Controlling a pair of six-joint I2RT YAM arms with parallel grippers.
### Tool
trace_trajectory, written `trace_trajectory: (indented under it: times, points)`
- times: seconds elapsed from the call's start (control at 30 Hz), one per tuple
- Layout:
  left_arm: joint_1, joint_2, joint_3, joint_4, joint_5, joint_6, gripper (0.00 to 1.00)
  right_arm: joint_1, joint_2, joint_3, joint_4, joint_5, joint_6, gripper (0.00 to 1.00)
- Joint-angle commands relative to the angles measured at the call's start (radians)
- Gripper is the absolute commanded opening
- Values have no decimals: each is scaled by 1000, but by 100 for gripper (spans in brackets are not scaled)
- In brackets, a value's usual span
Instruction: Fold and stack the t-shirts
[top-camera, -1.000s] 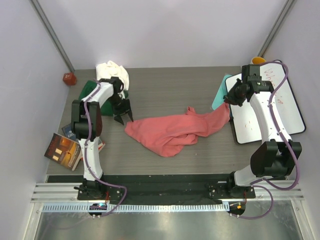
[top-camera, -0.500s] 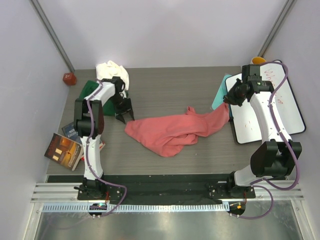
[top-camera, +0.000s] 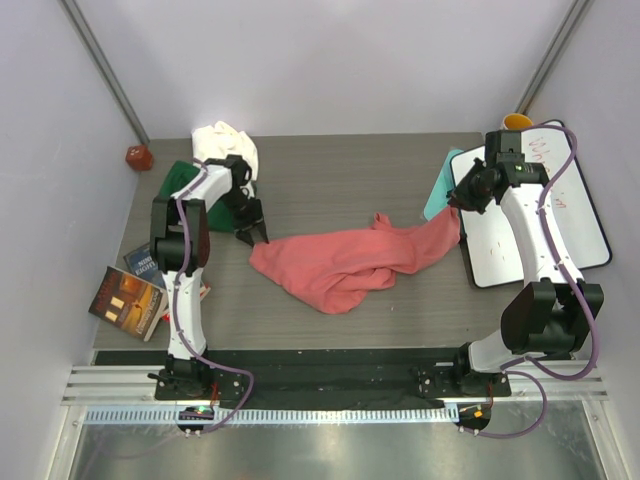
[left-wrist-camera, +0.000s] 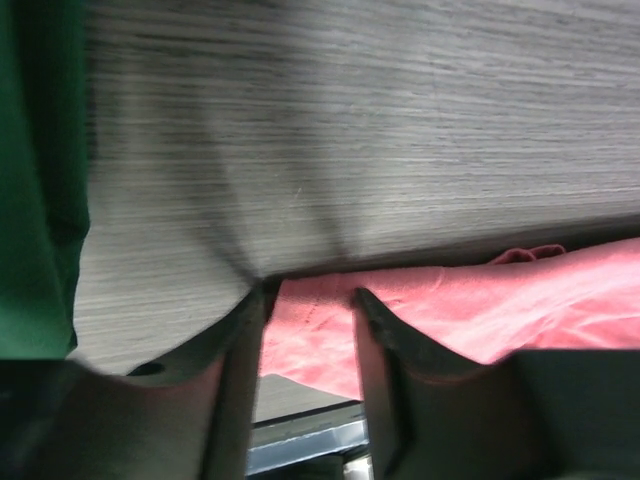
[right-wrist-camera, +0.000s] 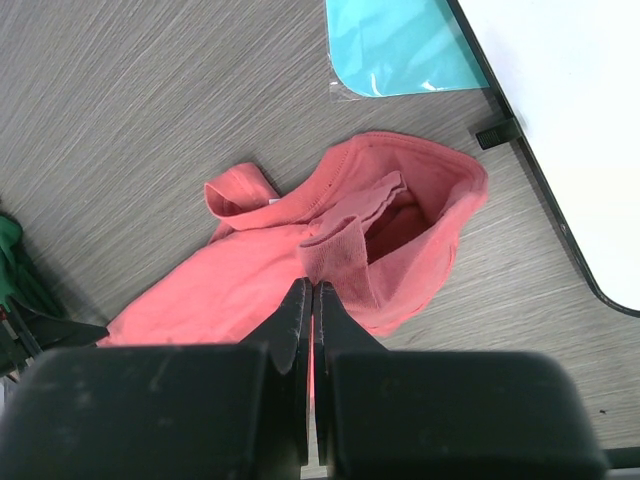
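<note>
The salmon-pink t-shirt (top-camera: 340, 262) lies crumpled across the middle of the table. Its right end is lifted off the table by my right gripper (top-camera: 457, 207), which is shut on a fold of the cloth (right-wrist-camera: 340, 255). My left gripper (top-camera: 252, 232) is down at the shirt's left edge. Its jaws stand apart, with the pink hem (left-wrist-camera: 310, 315) between the two fingers (left-wrist-camera: 385, 340). The dark green t-shirt (top-camera: 180, 182) lies bunched at the back left, beside the left arm. The cream-white t-shirt (top-camera: 222, 140) is heaped just behind it.
A whiteboard (top-camera: 540, 215) lies at the right edge, with a teal sheet (top-camera: 438, 188) tucked under its left side. Glossy books (top-camera: 128, 298) lie at the front left. A small red object (top-camera: 137, 156) sits at the back left, a yellow thing (top-camera: 516, 121) at the back right.
My left gripper has shifted slightly toward the pink shirt's left edge and its jaws have narrowed. The right gripper and the lifted end have stayed put.
</note>
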Motion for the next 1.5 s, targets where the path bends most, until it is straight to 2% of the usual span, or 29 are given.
trace_trajectory:
  times: [0.0, 0.3, 0.37, 0.53, 0.7, 0.93, 1.1, 1.2, 1.47]
  points:
    - [-15, -4, -8, 22, 24, 7, 34, -6, -28, 9, 28, -17, -2, 1]
    - [-26, -10, 44, 22, 16, 7, 4, -8, -15, 15, 33, -26, -5, 1]
    - [-26, -25, 55, 20, 2, 9, 0, -8, -15, 11, 36, -20, -6, 1]
    - [-26, -84, 95, 34, -90, -8, 0, -11, -20, 1, 49, -12, -8, 1]
    - [-18, -174, 171, 109, -177, -103, 0, -20, -21, 23, 69, 6, -11, 1]
    - [-7, -236, 357, 111, -269, -204, 0, -46, 2, 180, 73, 32, -23, 1]
    - [-9, -340, 314, 120, -286, -200, 0, -74, 5, 309, 63, 49, 0, 1]
    - [-7, -426, 268, 123, -352, -186, 0, -78, -11, 406, 69, 49, 15, 1]
    - [-7, -665, 210, 173, -460, -187, 0, -78, -126, 485, 131, 48, 58, 1]
